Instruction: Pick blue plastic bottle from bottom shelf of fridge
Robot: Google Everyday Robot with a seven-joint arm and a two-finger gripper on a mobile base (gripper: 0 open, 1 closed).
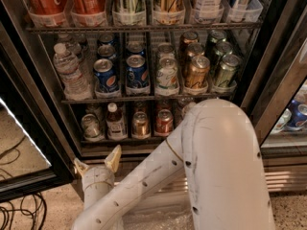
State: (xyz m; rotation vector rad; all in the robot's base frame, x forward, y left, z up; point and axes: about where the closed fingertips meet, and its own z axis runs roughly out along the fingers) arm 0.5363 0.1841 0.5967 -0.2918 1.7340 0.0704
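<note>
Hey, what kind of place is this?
Probably an office pantry or a shop: a glass-door drinks fridge stocked with Pepsi cans, with the blue plastic bottle on the bottom shelf. The open gripper sits below, outside.

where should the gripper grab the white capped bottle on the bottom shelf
Probably its body just under the cap, coming straight in from the front: the blue plastic bottle stands upright on the bottom shelf, a silver can and a copper can close beside it. The gripper is open below that shelf.

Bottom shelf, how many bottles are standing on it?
1: the blue plastic bottle, second lane from left on the bottom shelf. The arm hides its right end. The gripper hangs open just below.
</note>
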